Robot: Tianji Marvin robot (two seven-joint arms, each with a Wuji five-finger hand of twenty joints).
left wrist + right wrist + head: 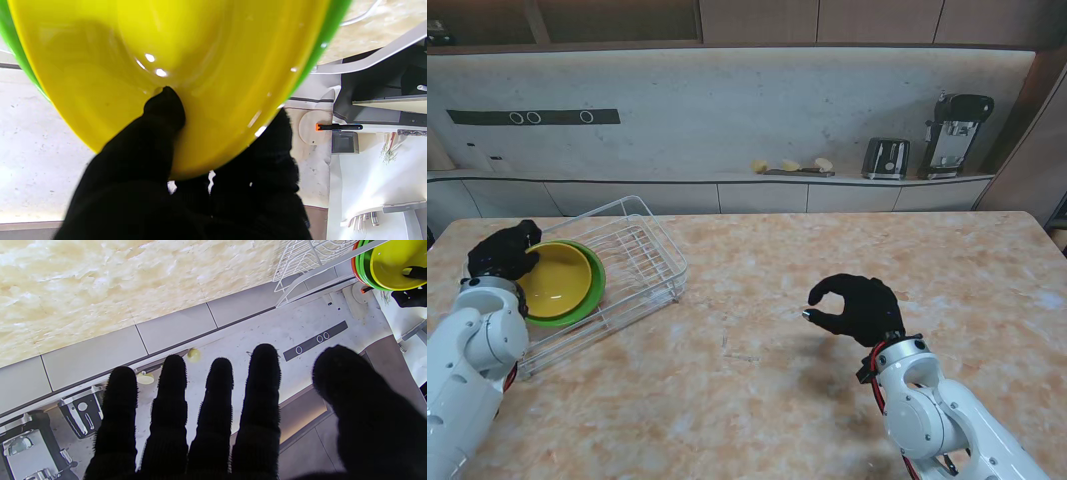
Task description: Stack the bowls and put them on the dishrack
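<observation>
The bench point(827, 300) was the biggest thing, a big speckled stone top. On its left side sat the white wire dishrack point(642, 250), well apart from the right hand.

The stack of bowls was at the near-left end of the dishrack, tipped up on its side. The green bowl point(595, 290) was on the outside and the yellow bowl point(555, 280) sat inside it. The right wrist view showed a thin orange rim behind the green one, so there may have been a third bowl.

The left hand point(502, 250) was clamped on the rim of the stack, with its thumb point(165, 103) pressed inside the yellow bowl and the other fingers behind. The right hand point(857, 308) hung over the middle of the bench, fingers curled but apart, holding nothing.

The bowls looked shiny and slippery. If the left hand let go too soon, the tipped stack could slide, roll off the dishrack, or come apart.

No words or brand names could be read anywhere.
</observation>
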